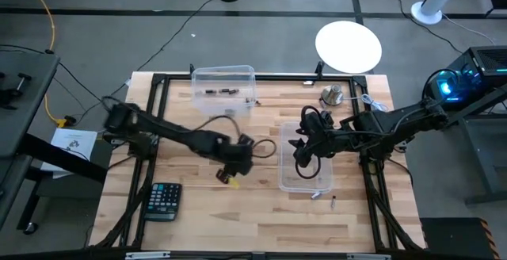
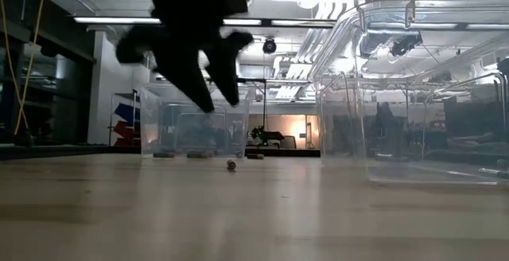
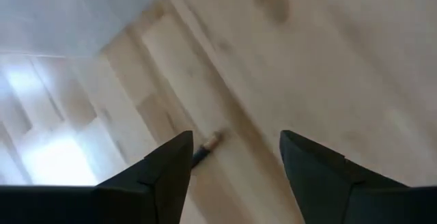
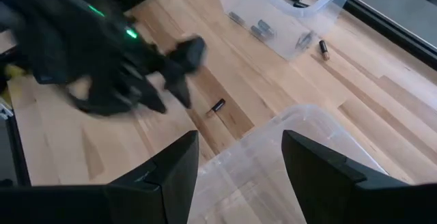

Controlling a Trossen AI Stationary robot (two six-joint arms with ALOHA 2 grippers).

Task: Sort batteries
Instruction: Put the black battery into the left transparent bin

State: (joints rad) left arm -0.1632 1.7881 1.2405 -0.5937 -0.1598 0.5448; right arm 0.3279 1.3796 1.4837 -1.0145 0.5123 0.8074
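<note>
Just then the left hand (image 3: 232, 162) hung spread above the bare wooden surface (image 1: 238, 212), with one loose battery (image 3: 206, 147) lying flat just beyond its fingertips, its long axis slanted across the gap between them. The right hand (image 4: 239, 159), also spread and holding nothing, hovered over the nearer clear bin (image 1: 305, 182), farther from that battery than the left.

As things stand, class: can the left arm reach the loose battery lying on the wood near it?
Probably yes. The left gripper hangs open above the battery, with bare table around it.
</note>
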